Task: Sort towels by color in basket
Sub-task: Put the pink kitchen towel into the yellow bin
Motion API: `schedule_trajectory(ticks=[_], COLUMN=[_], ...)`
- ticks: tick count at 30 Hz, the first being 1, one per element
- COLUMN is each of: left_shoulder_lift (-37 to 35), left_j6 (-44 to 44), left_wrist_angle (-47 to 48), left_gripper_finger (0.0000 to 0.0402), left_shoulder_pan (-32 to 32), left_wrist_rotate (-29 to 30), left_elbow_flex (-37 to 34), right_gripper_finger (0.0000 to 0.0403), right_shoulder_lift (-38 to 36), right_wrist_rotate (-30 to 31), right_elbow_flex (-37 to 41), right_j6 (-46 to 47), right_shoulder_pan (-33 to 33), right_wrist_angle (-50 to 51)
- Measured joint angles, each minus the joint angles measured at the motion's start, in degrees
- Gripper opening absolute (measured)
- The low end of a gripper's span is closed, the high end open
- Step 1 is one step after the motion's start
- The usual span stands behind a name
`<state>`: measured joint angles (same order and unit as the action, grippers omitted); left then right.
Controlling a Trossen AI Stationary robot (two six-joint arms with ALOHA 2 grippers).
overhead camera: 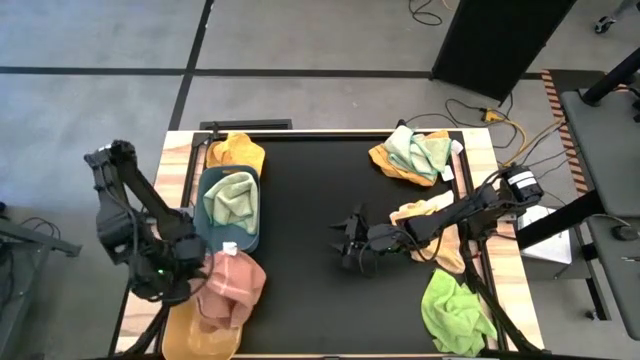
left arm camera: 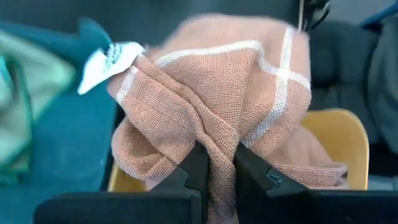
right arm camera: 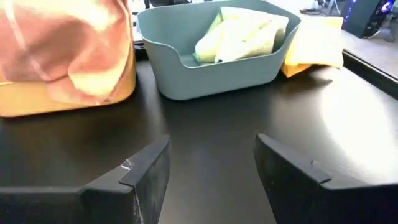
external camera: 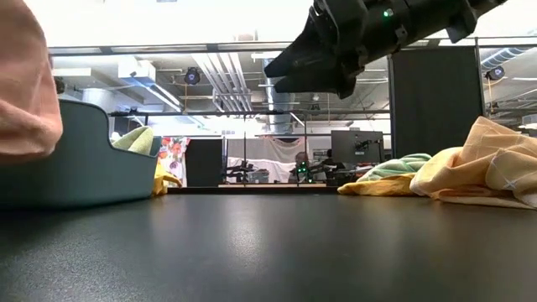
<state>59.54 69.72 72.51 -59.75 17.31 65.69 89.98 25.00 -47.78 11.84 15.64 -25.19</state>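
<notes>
My left gripper [overhead camera: 205, 268] is shut on a salmon pink towel [overhead camera: 232, 285] with white stripes over a yellow basket [overhead camera: 200, 338] at the table's near left. A teal basket [overhead camera: 230, 205] beside it holds a pale mint towel [overhead camera: 233, 198]. My right gripper [overhead camera: 348, 243] hangs open and empty above the table's middle; it also shows in the low view [external camera: 336, 50]. A peach towel [overhead camera: 430, 215] lies under the right arm. A lime green towel [overhead camera: 455, 310] lies near right. My left gripper pinches a bunched fold of the salmon towel [left arm camera: 219, 155] between its two fingers [left arm camera: 193, 171], several layers thick. The fingers come slanting from the table's left. The towel bulges up past the fingertips, and its lower part [left arm camera: 311, 168] lies in the yellow basket [left arm camera: 339, 134].
A mustard towel [overhead camera: 238, 152] lies behind the teal basket. A heap of orange and mint towels [overhead camera: 415, 155] lies at the far right. The black mat [overhead camera: 300, 300] between the baskets and the right arm is bare. Cables run off the table's right side.
</notes>
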Motion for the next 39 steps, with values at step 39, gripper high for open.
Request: schedule_trajectory(ticks=[39], left_shoulder_lift=[18.2], left_j6=[-7.3], left_wrist_angle=[-2.8], left_gripper_finger=[0.0029], left_shoulder_pan=[11.3], left_wrist_rotate=[-26.5], left_elbow_flex=[-4.8], right_gripper_finger=[0.0219], right_shoulder_lift=[-0.3], right_wrist_rotate=[0.5], right_elbow_flex=[-0.6], right_j6=[7.6], right_shoulder_pan=[0.2], right_wrist_angle=[11.8])
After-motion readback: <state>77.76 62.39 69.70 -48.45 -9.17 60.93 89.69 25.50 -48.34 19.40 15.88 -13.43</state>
